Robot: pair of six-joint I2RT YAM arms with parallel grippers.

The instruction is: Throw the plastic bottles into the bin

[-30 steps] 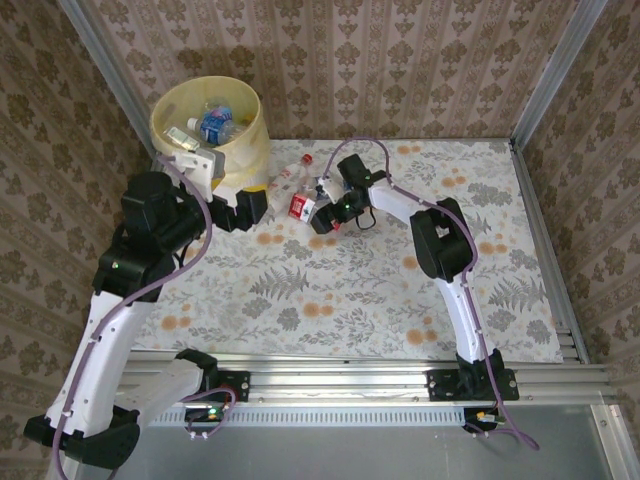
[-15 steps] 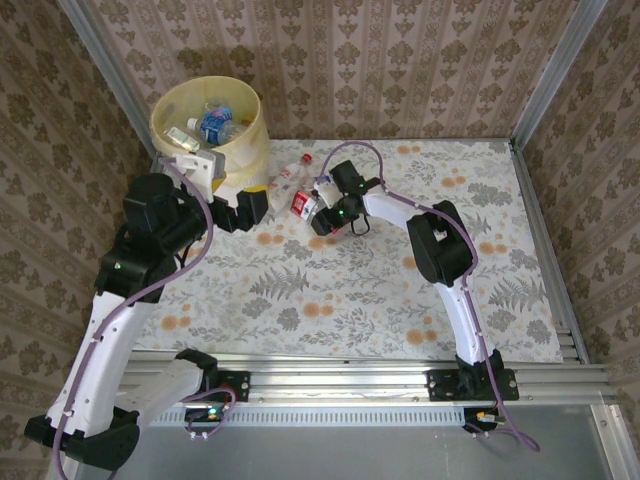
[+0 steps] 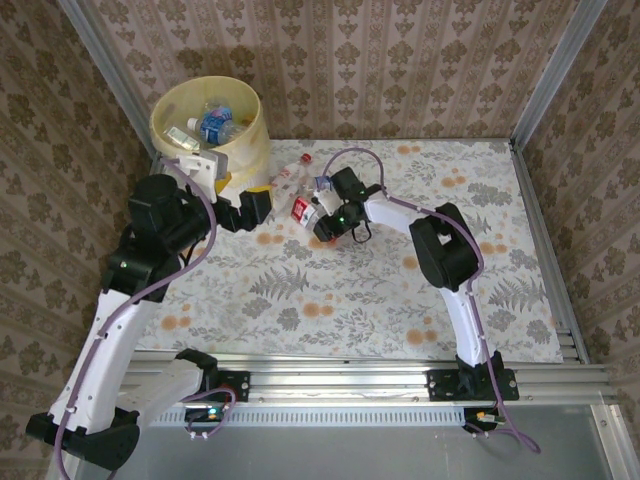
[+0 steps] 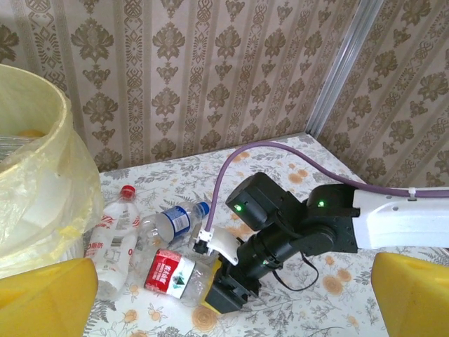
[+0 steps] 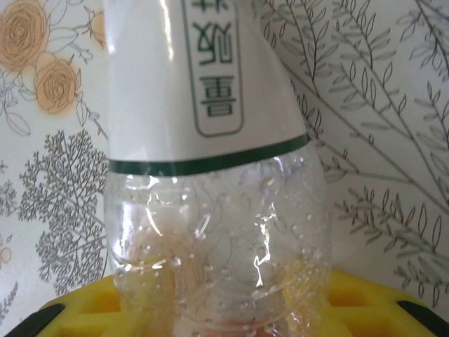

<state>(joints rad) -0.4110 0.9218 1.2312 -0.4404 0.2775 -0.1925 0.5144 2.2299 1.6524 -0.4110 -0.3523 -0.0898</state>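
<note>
Right pincer [image 5: 223, 309] seemingly clamped on clear bottle [image 5: 210, 210]: label [image 5: 203, 84] white up close, red from left wrist.

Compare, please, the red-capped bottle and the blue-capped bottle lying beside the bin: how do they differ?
The red-capped bottle wears a white label with red print; the blue-capped bottle a blue label. The red-capped one lies nearer the bin, cap toward the wall; the blue-capped one's cap points right in the left wrist view. Both are clear and lie on their sides.

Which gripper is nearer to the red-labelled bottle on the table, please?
Right. The right gripper grips the red-labelled bottle; the left gripper hangs open beside the bin, apart from it.
</note>
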